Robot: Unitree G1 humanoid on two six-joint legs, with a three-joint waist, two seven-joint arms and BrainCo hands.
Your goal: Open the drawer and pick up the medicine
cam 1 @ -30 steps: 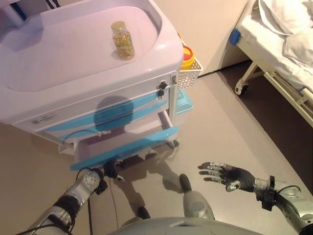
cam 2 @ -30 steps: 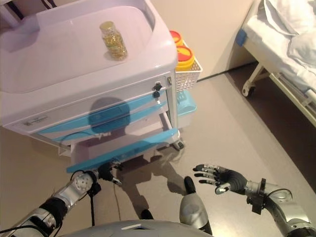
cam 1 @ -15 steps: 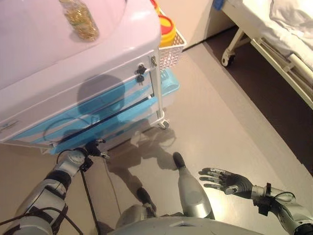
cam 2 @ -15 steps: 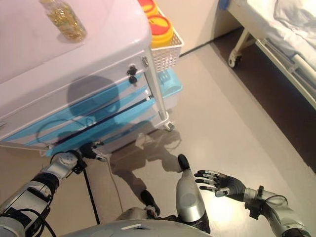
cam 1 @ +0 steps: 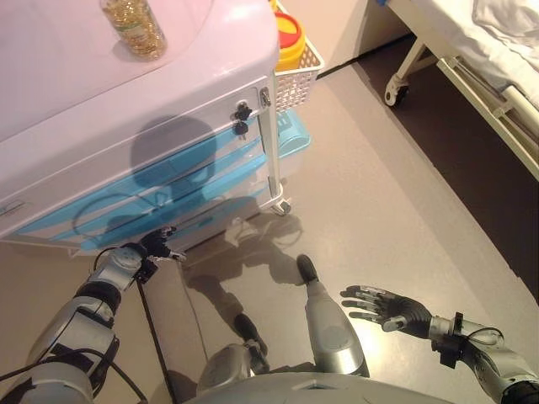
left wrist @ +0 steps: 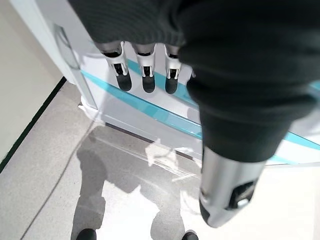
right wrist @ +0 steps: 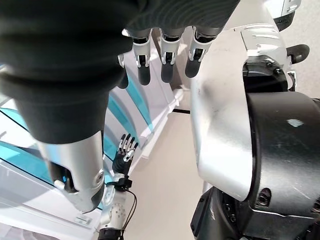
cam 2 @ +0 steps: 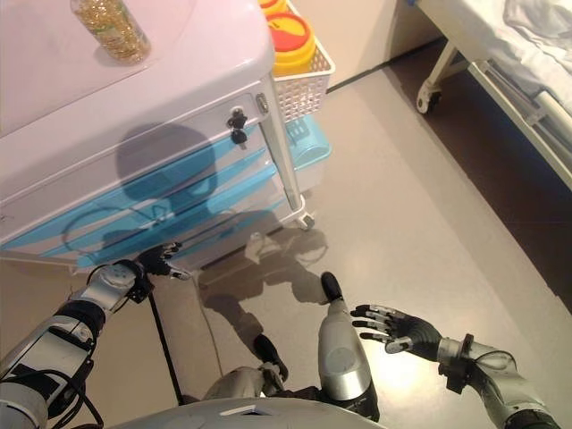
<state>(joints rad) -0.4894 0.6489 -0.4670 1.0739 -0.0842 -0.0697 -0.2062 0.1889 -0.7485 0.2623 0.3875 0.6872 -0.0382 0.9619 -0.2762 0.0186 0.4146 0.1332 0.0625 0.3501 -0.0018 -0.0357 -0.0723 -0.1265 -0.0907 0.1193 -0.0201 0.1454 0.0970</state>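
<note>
both hands (cam 1: 158, 244) (cam 1: 389, 305) hung open, empty; the medicine bottle (cam 1: 135, 27) looked light, rigid, slippery, best gripped round its middle.

right hand (right wrist: 165, 55) fingers straight, left hand (right wrist: 125, 150) by blue drawers (right wrist: 131, 102)

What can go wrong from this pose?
The left hand is open by the lowest blue-fronted drawer of the white cart, gripping nothing; a pull may slip off.

The cart stands on castor wheels, so it may roll.

The clear bottle of yellow capsules stands loose on top and may topple.
</note>
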